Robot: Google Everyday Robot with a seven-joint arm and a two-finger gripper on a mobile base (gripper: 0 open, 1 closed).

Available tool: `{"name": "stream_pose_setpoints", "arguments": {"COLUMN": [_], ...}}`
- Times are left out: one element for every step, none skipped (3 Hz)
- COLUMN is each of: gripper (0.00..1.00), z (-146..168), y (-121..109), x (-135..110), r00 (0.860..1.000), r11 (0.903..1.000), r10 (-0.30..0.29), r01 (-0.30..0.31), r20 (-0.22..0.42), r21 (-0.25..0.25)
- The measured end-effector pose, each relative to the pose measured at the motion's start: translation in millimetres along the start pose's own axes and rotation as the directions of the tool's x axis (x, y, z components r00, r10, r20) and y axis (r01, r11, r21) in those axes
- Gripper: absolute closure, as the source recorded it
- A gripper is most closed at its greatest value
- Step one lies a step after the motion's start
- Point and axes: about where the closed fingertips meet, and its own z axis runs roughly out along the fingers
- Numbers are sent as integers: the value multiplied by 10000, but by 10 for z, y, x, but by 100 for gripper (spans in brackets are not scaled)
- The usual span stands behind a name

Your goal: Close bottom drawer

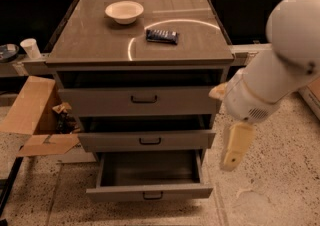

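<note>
The bottom drawer (pixel 149 192) is the lowest of three grey drawers and stands pulled far out, its inside bare. Its small black bar handle (pixel 152 196) sits at the centre of the front panel. My gripper (pixel 233 151) hangs pointing down at the end of the white arm (pixel 280 65). It is just off the cabinet's right side, level with the middle and bottom drawers, above and to the right of the bottom drawer's front corner. It touches nothing.
The middle drawer (pixel 145 140) and top drawer (pixel 142 101) stick out a little. A white bowl (pixel 124 11) and a dark packet (pixel 161 36) lie on the cabinet top (pixel 95 40). An open cardboard box (pixel 35 115) stands on the floor at left, a paper cup (pixel 31 48) behind it.
</note>
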Motion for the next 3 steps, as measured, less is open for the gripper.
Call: {"name": "stream_pose_setpoints", "arguments": {"gripper": [0, 0, 0], "z": [902, 899, 1051], "y": [377, 375, 329], "x": [51, 49, 19], "r00": [9984, 9984, 9993], "r11": [9919, 9920, 9889], "r10": [148, 145, 229], "r01": [-78, -74, -181], "r20": [545, 547, 309], "r21": [-1268, -1264, -1475]}}
